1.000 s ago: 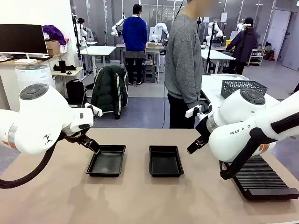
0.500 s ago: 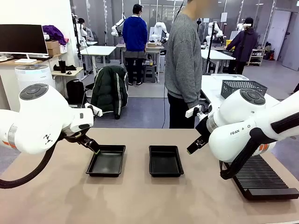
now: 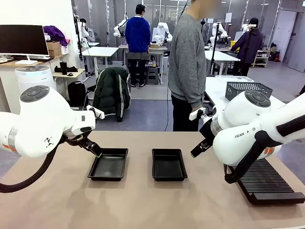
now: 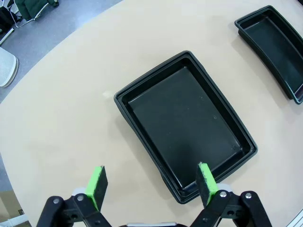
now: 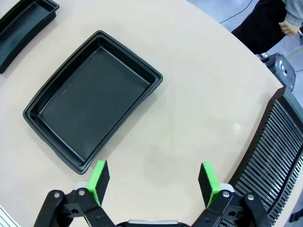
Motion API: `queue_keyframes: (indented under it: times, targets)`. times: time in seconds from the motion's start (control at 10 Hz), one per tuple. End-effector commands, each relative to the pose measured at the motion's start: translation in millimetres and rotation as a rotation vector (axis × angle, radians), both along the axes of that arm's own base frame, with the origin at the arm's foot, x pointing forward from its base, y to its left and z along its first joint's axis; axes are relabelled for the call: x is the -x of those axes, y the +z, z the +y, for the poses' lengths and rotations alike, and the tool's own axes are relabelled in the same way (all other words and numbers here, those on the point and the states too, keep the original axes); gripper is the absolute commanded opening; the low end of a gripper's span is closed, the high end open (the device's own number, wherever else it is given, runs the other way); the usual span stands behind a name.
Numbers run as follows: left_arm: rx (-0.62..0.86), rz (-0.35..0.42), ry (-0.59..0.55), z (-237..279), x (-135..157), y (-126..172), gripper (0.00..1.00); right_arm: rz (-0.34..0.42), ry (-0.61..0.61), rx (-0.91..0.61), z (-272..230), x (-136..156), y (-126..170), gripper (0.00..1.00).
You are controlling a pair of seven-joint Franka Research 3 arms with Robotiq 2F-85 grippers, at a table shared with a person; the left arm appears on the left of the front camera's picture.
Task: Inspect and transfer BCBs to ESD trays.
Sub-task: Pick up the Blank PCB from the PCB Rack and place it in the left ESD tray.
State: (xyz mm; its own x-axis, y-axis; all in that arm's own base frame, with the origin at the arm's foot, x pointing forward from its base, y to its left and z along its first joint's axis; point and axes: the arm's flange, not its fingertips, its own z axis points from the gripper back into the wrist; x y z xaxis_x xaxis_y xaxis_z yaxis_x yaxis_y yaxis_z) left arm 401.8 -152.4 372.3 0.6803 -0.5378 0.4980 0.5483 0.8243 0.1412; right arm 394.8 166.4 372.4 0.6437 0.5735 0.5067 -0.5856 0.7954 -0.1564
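Two black ESD trays lie side by side on the tan table, the left tray (image 3: pixel 108 164) and the right tray (image 3: pixel 168 164), both bare inside. The left gripper (image 3: pixel 98 154) hovers over the left tray's near-left rim, and its green pads (image 4: pixel 97 182) stand wide apart above that tray (image 4: pixel 184 120). On the other side, the right gripper (image 3: pixel 196 151) hangs right of the right tray, jaws open, green pads (image 5: pixel 99 178) apart over the table beside the tray (image 5: pixel 90 99). BCBs are out of view.
A long black ribbed rack (image 3: pixel 267 183) lies at the table's right edge, also seen in the right wrist view (image 5: pixel 274 151). A person in a grey sweater (image 3: pixel 187 62) stands at the far side. A black mesh basket (image 3: pixel 248 88) sits on a table behind.
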Motion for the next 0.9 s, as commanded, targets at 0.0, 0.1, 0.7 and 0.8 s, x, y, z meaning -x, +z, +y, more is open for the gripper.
queue_keyframes:
  times: [0.0,0.1,0.7,0.8]
  targets:
    - [0.052,0.047,-0.036,11,4,13,1.0,0.018,-0.006,-0.105,-9,7,14,1.0]
    - [0.093,0.055,-0.038,18,8,28,1.0,0.032,-0.011,-0.144,-17,15,27,1.0]
    - [0.473,0.179,-0.129,65,36,139,1.0,0.103,-0.003,-0.446,-92,50,121,1.0]
    - [0.549,0.208,-0.129,77,36,151,1.0,0.123,0.002,-0.51,-108,53,132,1.0]
